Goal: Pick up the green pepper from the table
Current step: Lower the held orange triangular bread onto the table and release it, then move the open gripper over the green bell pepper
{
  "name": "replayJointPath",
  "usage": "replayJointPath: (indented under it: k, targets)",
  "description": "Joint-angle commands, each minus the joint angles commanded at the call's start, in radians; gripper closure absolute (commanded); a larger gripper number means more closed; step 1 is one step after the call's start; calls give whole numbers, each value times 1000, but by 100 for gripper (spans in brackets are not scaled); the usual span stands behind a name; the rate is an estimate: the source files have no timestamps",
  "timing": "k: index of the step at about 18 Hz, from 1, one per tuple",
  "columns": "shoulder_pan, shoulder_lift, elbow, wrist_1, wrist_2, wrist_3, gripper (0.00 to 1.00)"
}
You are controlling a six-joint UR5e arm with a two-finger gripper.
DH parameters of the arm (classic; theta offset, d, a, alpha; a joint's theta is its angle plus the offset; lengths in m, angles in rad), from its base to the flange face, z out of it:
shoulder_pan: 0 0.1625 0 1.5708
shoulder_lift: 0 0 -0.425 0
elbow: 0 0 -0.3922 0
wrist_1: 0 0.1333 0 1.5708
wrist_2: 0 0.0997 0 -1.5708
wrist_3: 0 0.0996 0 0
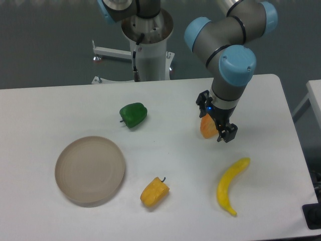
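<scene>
From my remote seat I see the black two-finger gripper (pixel 219 128) raised well above the right half of the large white rectangular table (pixel 45 105), hanging from the grey arm with pale-blue joint caps (pixel 235 63). A small blue light glows on the gripper body near the wrist. Its fingers point down and toward the camera, and a small orange rounded object (pixel 207 126) lies on the table well below them, partly hidden behind the black fingers. The jaws are open, not clamped on that orange piece.

The small glossy dark-green bell pepper (pixel 133 115) lies on the table well apart from the gripper, off to the left in the picture and a little farther back, with bare tabletop between them. It rests on its side, its short stem pointing left.

Nearer the camera, below the gripper, a curved yellow banana (pixel 231 186) lies on the table. Left of that is a yellow-orange pepper with a dark stem (pixel 154 192). Farther left sits a round beige plate (pixel 90 169), in front of the green pepper.

Behind the table stands the white cylindrical arm pedestal (pixel 149 52).

I can read no brand, label or writing anywhere.
</scene>
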Motion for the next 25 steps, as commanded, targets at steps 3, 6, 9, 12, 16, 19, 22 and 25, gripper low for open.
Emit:
replayJointPath:
  k: [3, 6, 9, 12, 16, 19, 22, 25]
  targets:
    - [-3, 0, 0, 0, 2, -2, 0]
    - [-2, 3, -3, -5, 0, 0, 0]
    - [-3, 14, -35, -29, -3, -2, 0]
    - [-12, 95, -162, -14, -70, 0, 0]
    - [-25, 179, -279, 35, -123, -14, 0]
    - [-51, 219, -351, 66, -126, -17, 0]
    - [-74, 258, -435, 90, -133, -21, 0]
    - [-122, 256, -469, 133, -137, -124, 0]
